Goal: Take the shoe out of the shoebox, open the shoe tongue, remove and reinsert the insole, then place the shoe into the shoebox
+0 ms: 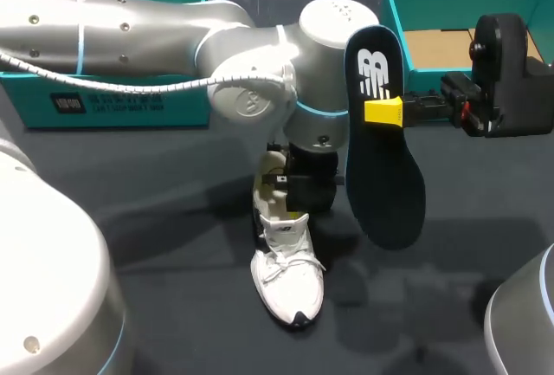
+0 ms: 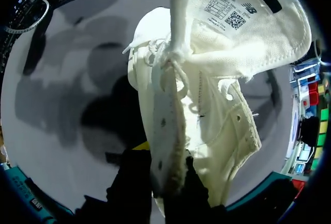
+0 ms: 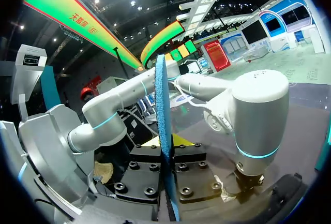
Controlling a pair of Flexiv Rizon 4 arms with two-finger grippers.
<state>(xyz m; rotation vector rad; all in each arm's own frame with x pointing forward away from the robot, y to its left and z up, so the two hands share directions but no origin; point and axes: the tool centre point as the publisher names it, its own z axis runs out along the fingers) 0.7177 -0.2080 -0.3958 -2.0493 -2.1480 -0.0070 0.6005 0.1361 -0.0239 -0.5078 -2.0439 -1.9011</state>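
Observation:
A white shoe [image 1: 290, 280] lies on the dark table with its toe towards the front. My left gripper [image 1: 299, 186] comes down onto its heel end. In the left wrist view that gripper [image 2: 166, 175] is shut on the laced side edge of the shoe [image 2: 217, 79], and the tongue [image 2: 243, 22] is folded out ahead. A dark insole [image 1: 385, 184] hangs upright in the air to the right of the shoe, with my right gripper [image 1: 385, 112] shut on its upper half. In the right wrist view the gripper [image 3: 166, 144] shows the insole [image 3: 162, 94] edge-on between its two yellow tips.
The open teal shoebox [image 1: 394, 11] stands at the back right, behind my right gripper. A second teal box part [image 1: 112, 102] lies at the back left under my left arm. My left arm [image 3: 258, 110] stands close beside the hanging insole.

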